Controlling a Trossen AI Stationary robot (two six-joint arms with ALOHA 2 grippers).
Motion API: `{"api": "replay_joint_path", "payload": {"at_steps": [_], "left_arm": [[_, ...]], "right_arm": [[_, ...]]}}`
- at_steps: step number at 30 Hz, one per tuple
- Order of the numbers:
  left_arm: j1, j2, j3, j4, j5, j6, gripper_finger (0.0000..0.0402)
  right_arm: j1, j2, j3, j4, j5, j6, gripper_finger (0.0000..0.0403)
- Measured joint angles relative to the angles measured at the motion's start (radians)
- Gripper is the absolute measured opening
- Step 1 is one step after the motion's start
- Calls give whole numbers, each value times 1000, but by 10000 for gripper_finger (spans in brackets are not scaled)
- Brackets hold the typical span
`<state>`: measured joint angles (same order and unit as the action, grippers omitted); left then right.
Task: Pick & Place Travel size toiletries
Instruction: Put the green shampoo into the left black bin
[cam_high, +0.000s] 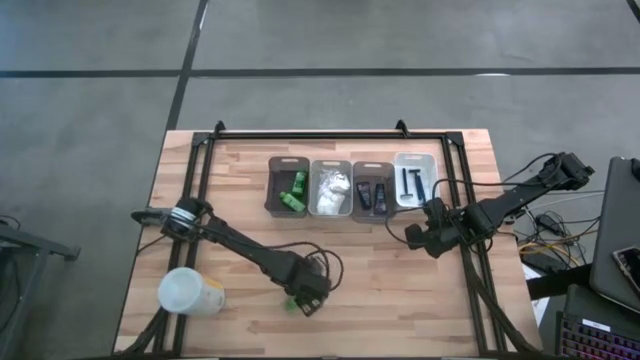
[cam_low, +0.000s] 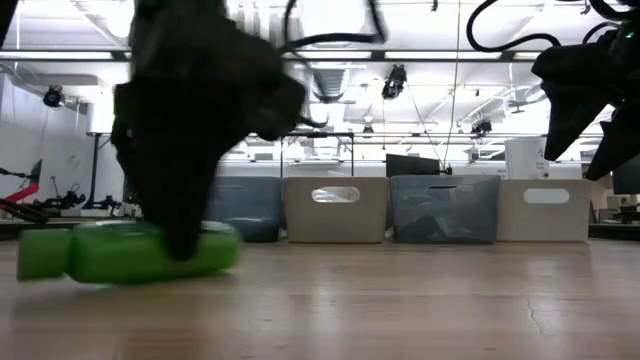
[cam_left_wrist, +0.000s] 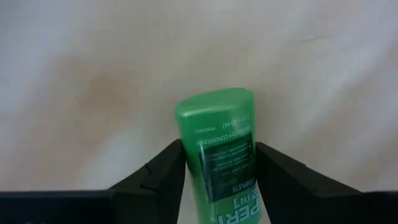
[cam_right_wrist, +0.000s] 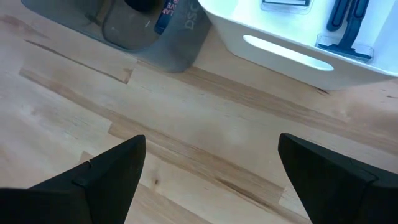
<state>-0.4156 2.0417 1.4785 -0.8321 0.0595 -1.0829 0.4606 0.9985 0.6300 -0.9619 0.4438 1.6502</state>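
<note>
- Your bins (cam_high: 330, 166) at the far side already hold green bottles, packets, tubes and razors; one green bottle (cam_left_wrist: 219, 155) is held in your left gripper near the front edge.
- Left gripper (cam_left_wrist: 219, 163) is low over that bottle, one finger either side, gripping it and just lifting it off the table.
- Right gripper (cam_right_wrist: 211, 171) waits by the rightmost bin, fingers spread, empty.

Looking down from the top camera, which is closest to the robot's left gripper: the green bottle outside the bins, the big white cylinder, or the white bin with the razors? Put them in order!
From the left gripper:
1. Green bottle, held between its fingers.
2. White cylinder, out toward the table's left edge.
3. White bin, far right end of the bin row.
</note>
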Motion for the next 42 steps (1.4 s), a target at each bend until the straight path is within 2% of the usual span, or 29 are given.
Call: {"api": "replay_joint_path", "payload": {"at_steps": [3,7,17,25,30,35,42], "left_arm": [[0,8,62,-239,-114,63,179],[18,1,106,-360,-216,104,178],[95,-30,96,-333,-181,245,177],[196,-157,92,-336,-182,269,177],[322,-288,82,-344,-228,270,177],[526,-396,54,-310,-270,312,177],[791,-436,-16,-201,-161,407,176]], "right_arm": [[0,0,0,0,0,0,364],[0,0,0,0,2,0,364],[0,0,0,-1,28,14,364],[0,0,0,-3,30,13,364],[0,0,0,-1,34,11,364],[0,0,0,0,57,22,364],[0,0,0,1,57,38,364]]}}
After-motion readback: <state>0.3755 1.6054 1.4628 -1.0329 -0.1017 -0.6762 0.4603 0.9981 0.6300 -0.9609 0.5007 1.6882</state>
